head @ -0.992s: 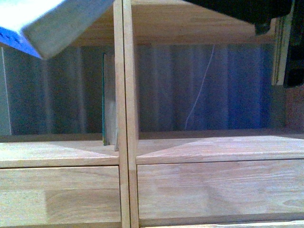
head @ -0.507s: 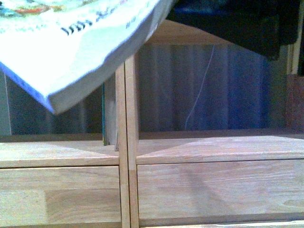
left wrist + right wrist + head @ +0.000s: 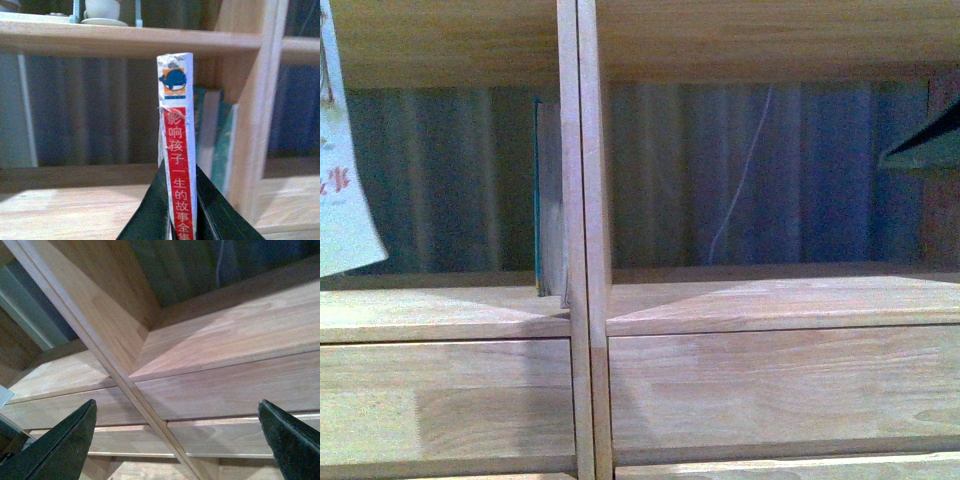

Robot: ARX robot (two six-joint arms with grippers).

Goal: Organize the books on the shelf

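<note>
My left gripper [image 3: 181, 222] is shut on the paperback book [image 3: 176, 150], its black fingers [image 3: 150, 215] on both covers. The book stands upright, white and red spine toward the camera, in front of the left compartment of the light-wood shelf [image 3: 75, 207]. In the front view only its pale cover [image 3: 340, 190] shows, at the left edge. A thin teal-edged book [image 3: 538, 200] stands against the centre divider [image 3: 582, 200], and it also shows in the left wrist view [image 3: 222, 145]. My right gripper [image 3: 175, 450] is open and empty, facing the divider [image 3: 100, 345] and the drawer fronts [image 3: 235, 390].
A cup on a saucer [image 3: 102, 12] sits on the shelf board above. A thin white cable [image 3: 740, 180] hangs behind the right compartment. A dark shape [image 3: 925, 145] juts in at the right edge of the front view.
The paperback, held tilted across the top of the front view, has swung down to hang upright at the left edge. The dark arm at the top right has mostly left the view, with only its tip still showing at the right edge.
</note>
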